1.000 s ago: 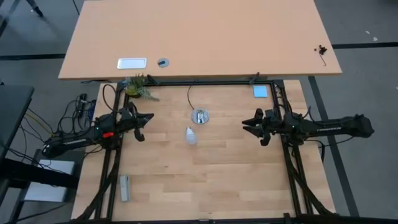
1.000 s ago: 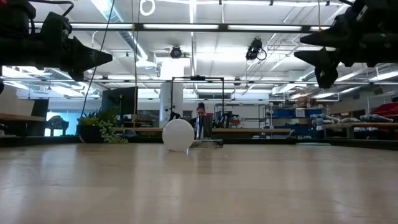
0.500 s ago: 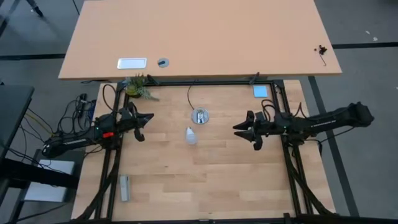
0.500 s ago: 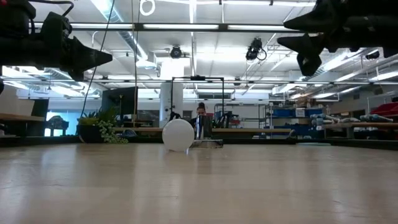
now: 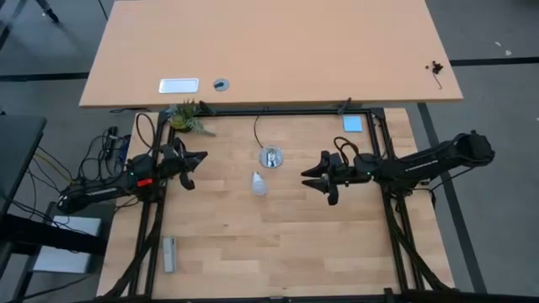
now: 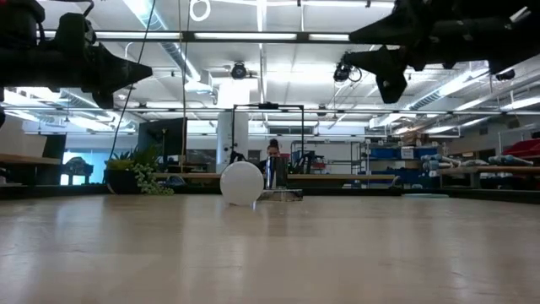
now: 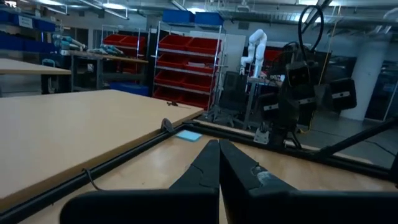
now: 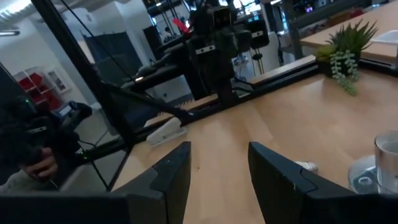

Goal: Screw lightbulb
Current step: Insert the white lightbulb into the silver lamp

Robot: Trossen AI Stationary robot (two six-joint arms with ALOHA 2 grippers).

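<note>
Lightbulb [image 5: 258, 183] lying mid-table: likely light, fragile, slippery; best gripped at frosted globe. Right gripper [image 5: 316, 178] part-open, empty; left gripper [image 5: 195, 162] closed, empty.

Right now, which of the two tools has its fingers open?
The right tool, stretched out toward the lightbulb lying on the table: a clear gap shows between its fingers. The left tool, back at the left side, is shut.

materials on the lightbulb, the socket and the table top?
Lightbulb: looks like frosted white glass or plastic, matte and opaque; which one can't be told.
Socket: apparently metal, shiny silver with bright reflections, on a thin black cord.
Table top: wood, probably butcher-block, with pale jointed strips and visible grain, low sheen.
</note>
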